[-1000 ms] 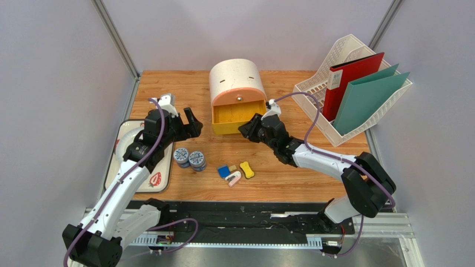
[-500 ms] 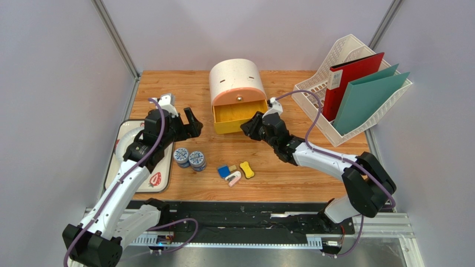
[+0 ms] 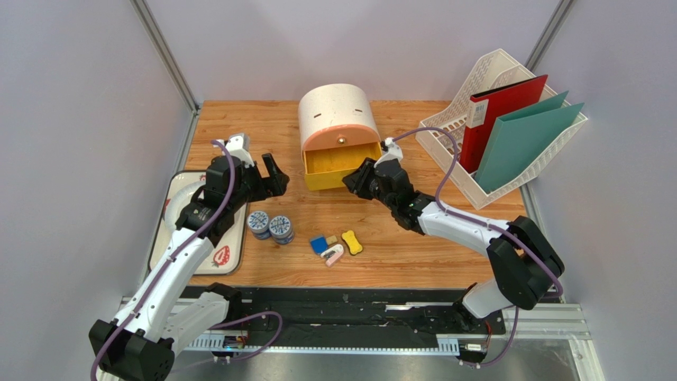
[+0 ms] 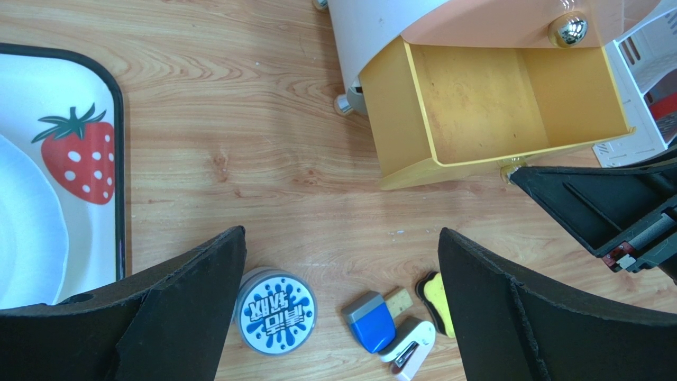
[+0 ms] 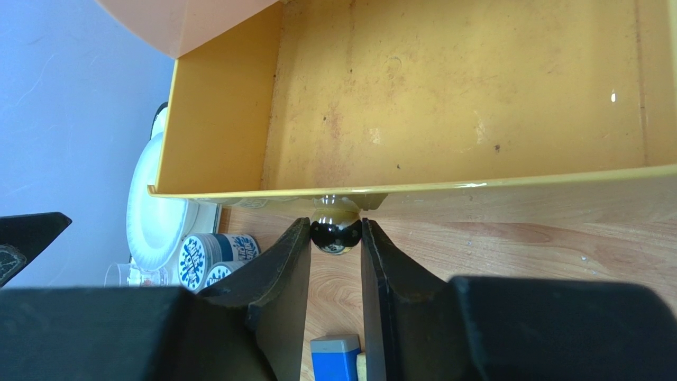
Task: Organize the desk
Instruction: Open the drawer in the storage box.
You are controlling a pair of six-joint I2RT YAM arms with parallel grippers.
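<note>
The desk [image 3: 413, 246] is a wood-grain top holding a cream dome-shaped cabinet [image 3: 334, 111] with its yellow drawer [image 3: 338, 167] pulled out and empty. My right gripper [image 3: 357, 181] is at the drawer's front right corner. In the right wrist view it [image 5: 335, 230] is shut on the drawer's shiny round knob [image 5: 335, 236], one finger on each side. My left gripper [image 4: 340, 238] hangs wide open above the desk, over a round blue-and-white tin [image 4: 276, 310], and holds nothing.
Two round tins [image 3: 269, 226], a blue eraser [image 3: 319, 244], a white stapler [image 3: 333, 255] and a yellow bone-shaped piece [image 3: 351, 242] lie near the front. A strawberry-print tray [image 3: 226, 255] with a white plate sits at the left. A white file basket [image 3: 449, 131] holds red and teal folders.
My right gripper has edged slightly toward the cabinet while staying on the knob. The left arm and the loose items have not moved.
</note>
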